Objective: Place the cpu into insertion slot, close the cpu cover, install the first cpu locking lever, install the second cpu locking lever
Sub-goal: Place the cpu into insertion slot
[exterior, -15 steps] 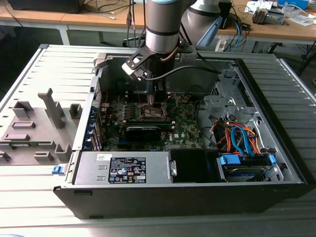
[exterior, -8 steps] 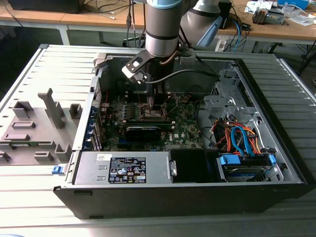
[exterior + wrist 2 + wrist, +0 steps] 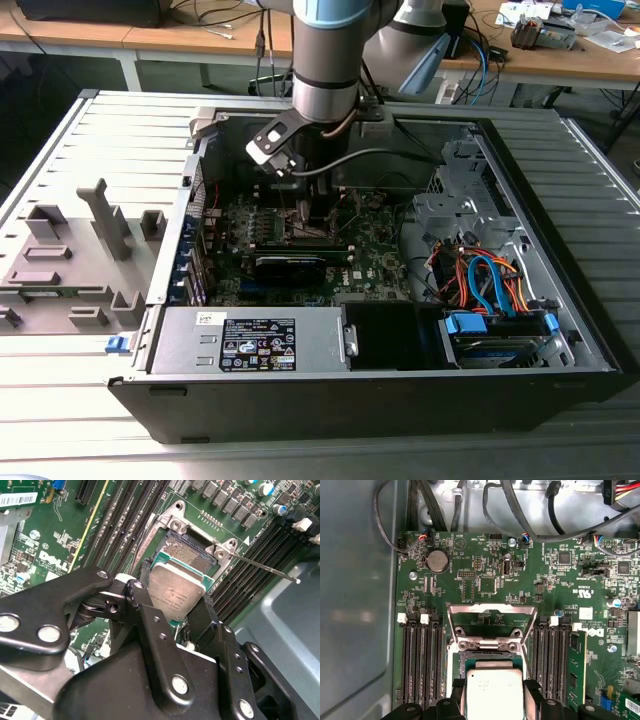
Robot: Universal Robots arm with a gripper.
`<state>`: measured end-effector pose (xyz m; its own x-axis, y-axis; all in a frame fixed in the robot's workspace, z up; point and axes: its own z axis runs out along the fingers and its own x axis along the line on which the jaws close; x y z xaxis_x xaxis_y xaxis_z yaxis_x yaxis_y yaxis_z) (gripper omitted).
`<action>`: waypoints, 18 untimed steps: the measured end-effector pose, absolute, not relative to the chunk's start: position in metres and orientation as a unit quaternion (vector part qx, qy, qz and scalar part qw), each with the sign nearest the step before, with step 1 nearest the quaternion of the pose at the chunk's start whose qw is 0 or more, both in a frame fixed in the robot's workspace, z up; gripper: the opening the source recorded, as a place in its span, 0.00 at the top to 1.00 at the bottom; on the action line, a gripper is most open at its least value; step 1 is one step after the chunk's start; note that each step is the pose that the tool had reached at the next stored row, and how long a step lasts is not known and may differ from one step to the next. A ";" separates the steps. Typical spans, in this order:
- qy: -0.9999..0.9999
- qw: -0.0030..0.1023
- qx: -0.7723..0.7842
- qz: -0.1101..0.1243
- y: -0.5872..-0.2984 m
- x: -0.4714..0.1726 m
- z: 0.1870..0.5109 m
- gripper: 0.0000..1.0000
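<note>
One cpu sits clamped in the gripper. From my desk I see the black fingers pinching it on two opposite edges, silvery top up twd the cams in both wrist views. Jaws are closed on the chip, no gap btwn pads and its sides.

The chip hangs over the insertion slot, offset: in the second wrist view approx. half the brownish-gold contact field is uncovered beyond the chip's far edge. Can't tell whether the chip's underside touches the socket or floats just above it.

The cpu cover is swung back and open. Its frame lies past the socket, w/ green mobo showing thru the cut-out centre. One locking lever, a thin metal rod, sticks out free from the socket corner across the black memory slots. Same kind of slots flank the socket on both sides in the first wrist view.

In the exterior view the arm reaches straight down into the open pc case, which lies on a slatted metal table. A grey fixture tray rests on the table at the exterior view's left.
</note>
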<state>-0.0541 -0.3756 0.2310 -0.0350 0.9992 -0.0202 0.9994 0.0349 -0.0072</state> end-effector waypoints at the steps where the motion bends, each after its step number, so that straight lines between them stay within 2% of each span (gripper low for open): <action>1: 0.719 0.005 0.695 -0.010 -0.375 -0.054 0.230 0.45; 18: 0.717 0.005 0.697 -0.010 -0.373 -0.058 0.206 0.45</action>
